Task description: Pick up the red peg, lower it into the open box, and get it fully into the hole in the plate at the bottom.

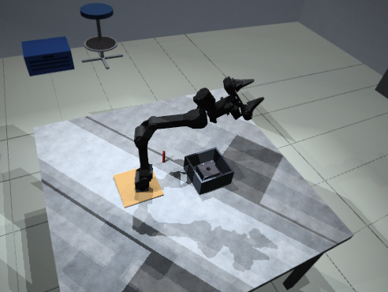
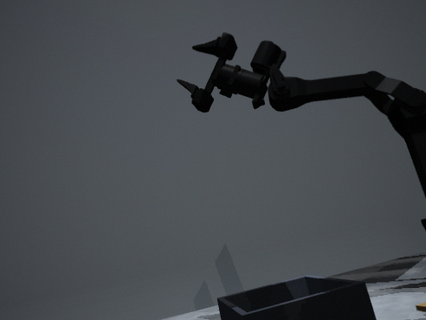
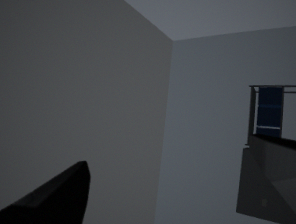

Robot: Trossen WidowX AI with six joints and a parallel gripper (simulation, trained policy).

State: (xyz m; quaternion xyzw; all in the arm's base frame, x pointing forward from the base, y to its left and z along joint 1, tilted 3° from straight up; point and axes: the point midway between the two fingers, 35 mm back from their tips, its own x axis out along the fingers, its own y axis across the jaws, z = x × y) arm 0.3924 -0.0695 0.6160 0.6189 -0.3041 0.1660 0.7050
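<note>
The red peg [image 1: 163, 156] stands upright on the table, between the arm's base and the box, in the top view. The open dark box [image 1: 218, 185] [image 2: 299, 307] stands to the right of the peg. The plate [image 1: 203, 170] at its bottom shows a dark hole with nothing in it. My gripper [image 1: 258, 90] [image 2: 185, 64] [image 3: 170, 156] is open and empty. It is high above the table, far from the peg and beyond the box, with its fingers pointing outward, away from the base. The wrist view shows neither peg nor box.
The arm's base stands on an orange square [image 1: 127, 198] on the grey patterned table [image 1: 79, 158]. A blue cabinet [image 1: 49, 55] and a stool [image 1: 96, 11] stand on the floor behind. The wrist view shows walls and a rack [image 3: 270, 107] with blue parts.
</note>
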